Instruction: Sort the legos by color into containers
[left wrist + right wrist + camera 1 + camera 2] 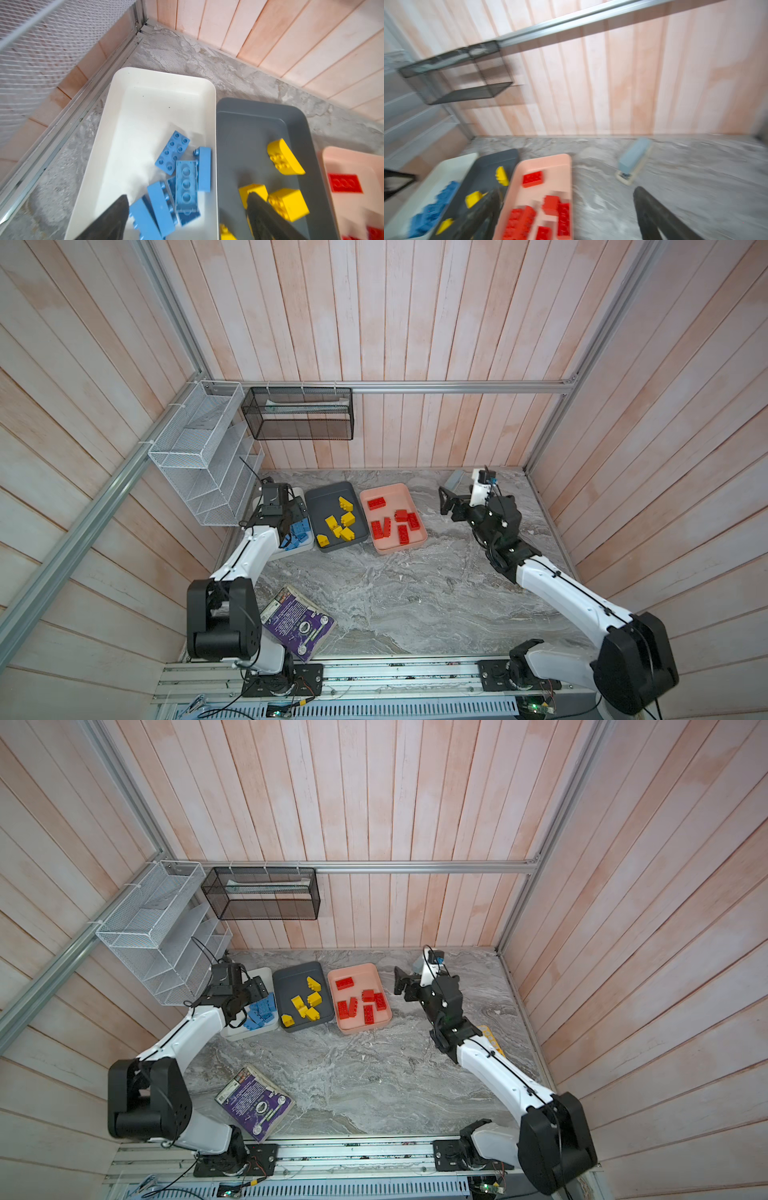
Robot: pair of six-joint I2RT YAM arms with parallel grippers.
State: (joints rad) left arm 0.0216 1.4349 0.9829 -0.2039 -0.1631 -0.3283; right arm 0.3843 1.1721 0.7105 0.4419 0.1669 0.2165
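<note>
While the left gripper (188, 195) hangs over the white tray (145, 87) with its jaws spread wide and nothing in them, the blue legos (186, 185) lie piled at that tray's 6 o'clock end. From above, the trays line up around 11 to 12 o'clock on the tabletop (415, 593). The dark grey tray (324, 495) sits at the white one's 3 o'clock with the yellow legos (345, 519). Next comes the pink tray (395, 494) with the red legos (400, 523). The right gripper (566, 188) floats at the pink tray's 3 o'clock, wide open too, empty.
</note>
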